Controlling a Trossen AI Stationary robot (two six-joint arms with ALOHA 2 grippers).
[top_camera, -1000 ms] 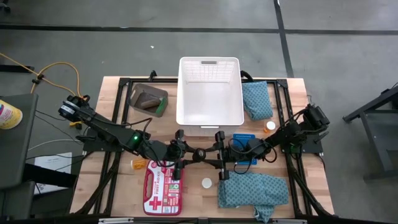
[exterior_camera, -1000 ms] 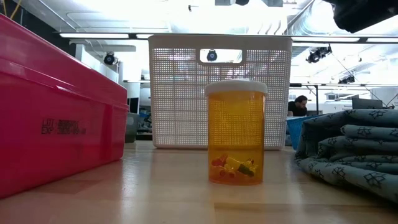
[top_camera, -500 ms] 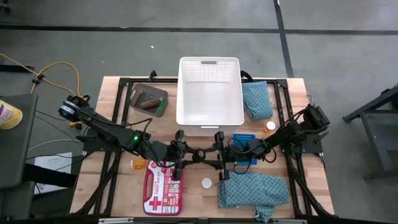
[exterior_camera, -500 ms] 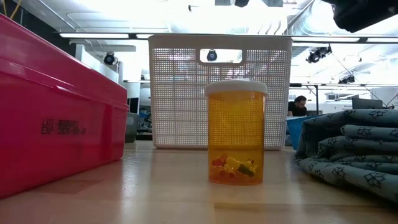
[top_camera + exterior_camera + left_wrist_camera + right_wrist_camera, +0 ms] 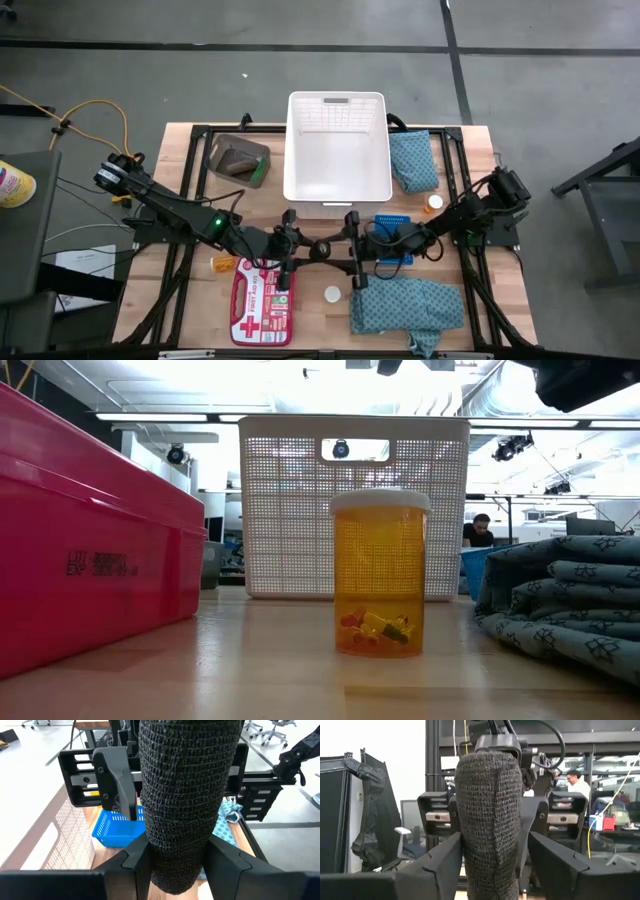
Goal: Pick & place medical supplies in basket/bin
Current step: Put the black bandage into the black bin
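Observation:
A black mesh-wrapped roll point(image 5: 320, 248) hangs in the air between my two grippers, over the table's middle, just near of the white latticed basket point(image 5: 290, 150). My left gripper point(image 5: 305, 247) comes from the left and my right gripper point(image 5: 337, 247) from the right, the left shut on the roll, the right part open around it. The dark grey bin point(image 5: 240, 158) on the far left holds a brown roll and a green piece. One teal cloth point(image 5: 413, 160) lies right of the basket, another point(image 5: 405, 305) at the near right. An orange bottle point(image 5: 380, 575) stands upright on its base. My left gripper point(image 5: 177, 865) pinches the upright roll between its two fingers, coming level from the table's left, across the roll. The roll is clear of the table. My right gripper point(image 5: 492, 865) has the upright roll between its two fingers, level from the table's right. One finger point(image 5: 445, 865) lies against the roll; a thin gap shows at the other.
A red first-aid case point(image 5: 262, 300) lies at the near edge left of the bottle. A flat blue tray point(image 5: 395, 235) sits under the right arm. Another orange bottle point(image 5: 433, 203) stands right of the basket and an orange one point(image 5: 222, 264) lies beside the case. A person shows far behind point(image 5: 483, 528).

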